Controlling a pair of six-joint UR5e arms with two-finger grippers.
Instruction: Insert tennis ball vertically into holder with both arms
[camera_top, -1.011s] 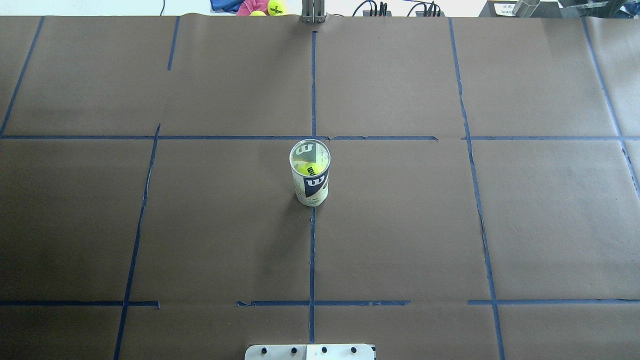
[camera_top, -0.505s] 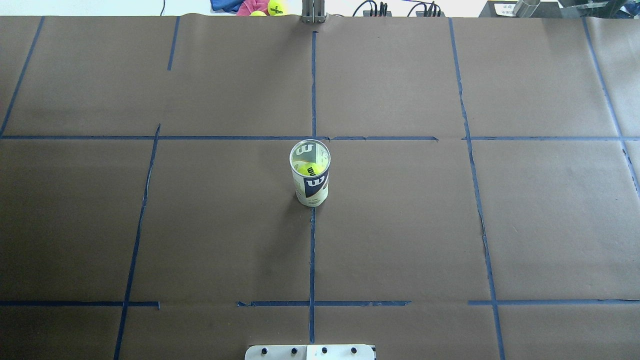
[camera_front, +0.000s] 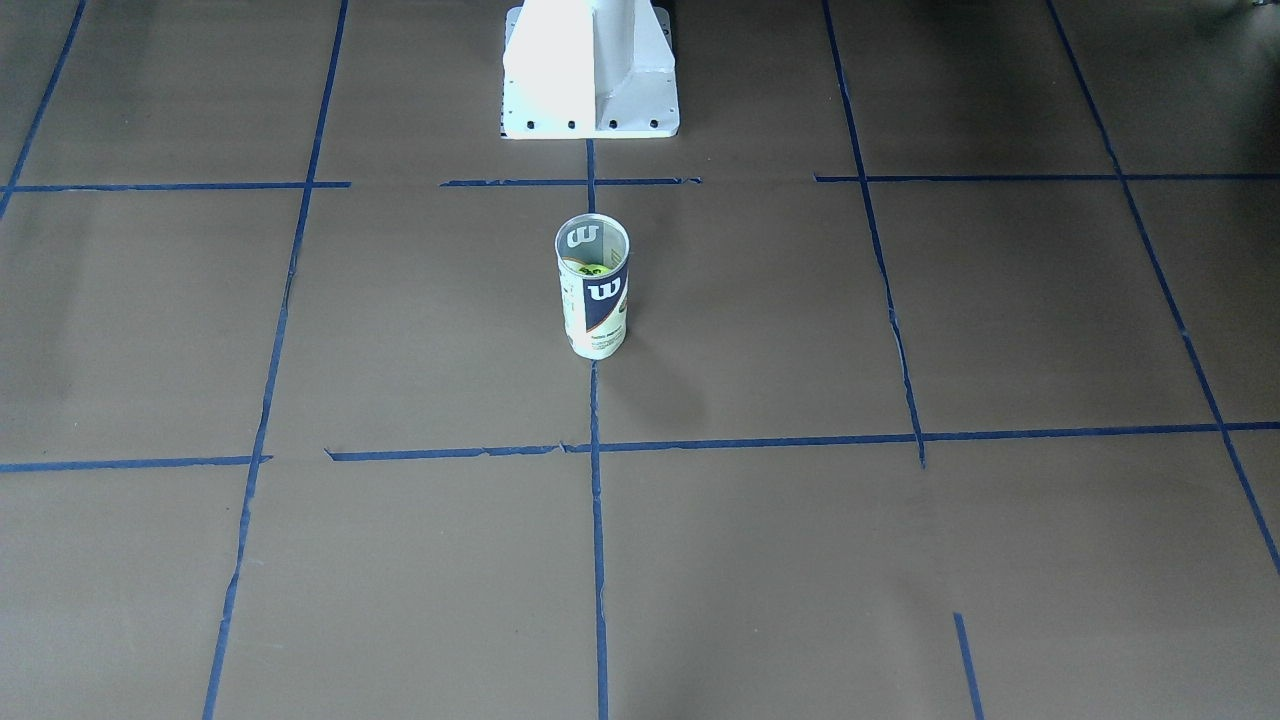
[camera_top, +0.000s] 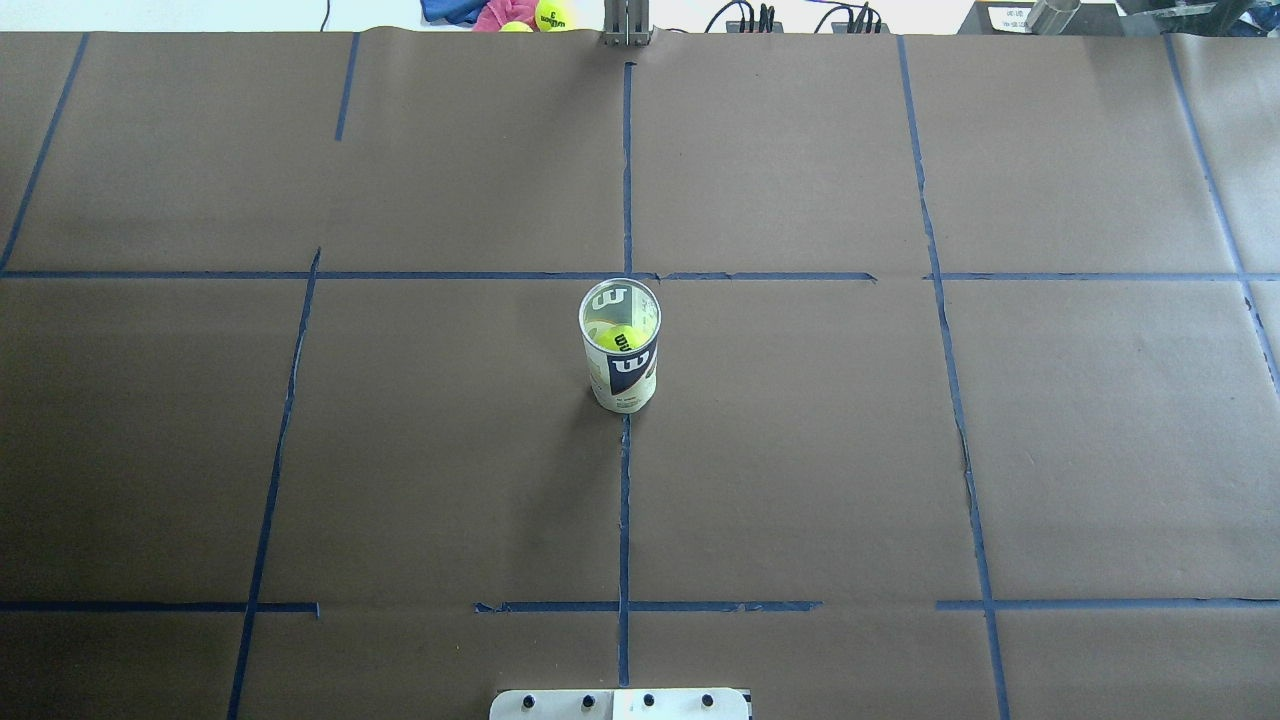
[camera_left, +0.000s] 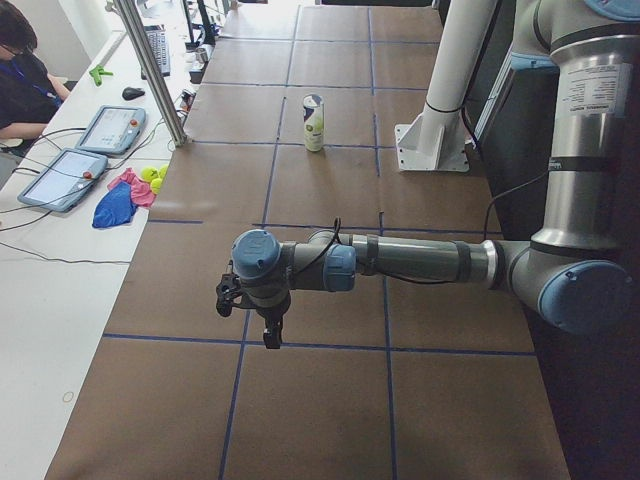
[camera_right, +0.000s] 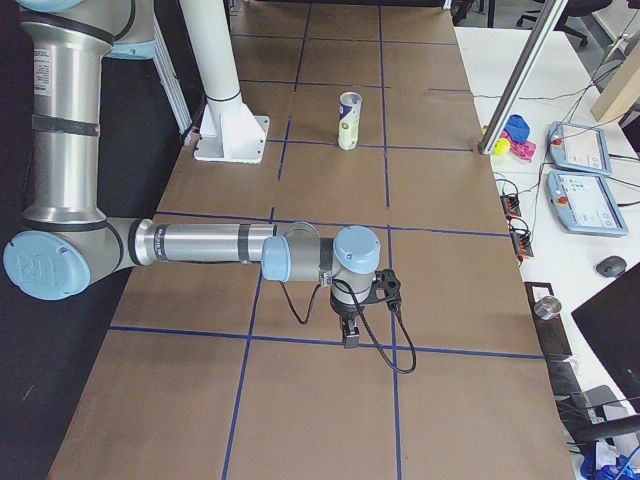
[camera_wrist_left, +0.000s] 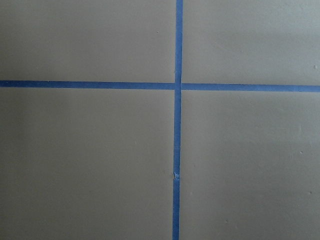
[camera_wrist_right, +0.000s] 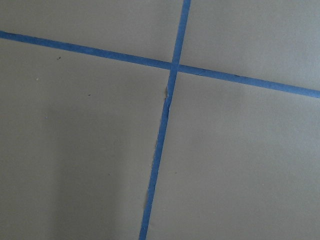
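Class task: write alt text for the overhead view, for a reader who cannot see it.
A clear tennis-ball can stands upright near the middle of a brown paper-covered table crossed by blue tape lines, with a yellow-green ball inside. A white base plate shows at the bottom edge.

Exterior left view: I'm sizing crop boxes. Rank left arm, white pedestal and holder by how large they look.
1. left arm, largest, though nearest the camera
2. white pedestal, cropped at the top
3. holder, smallest
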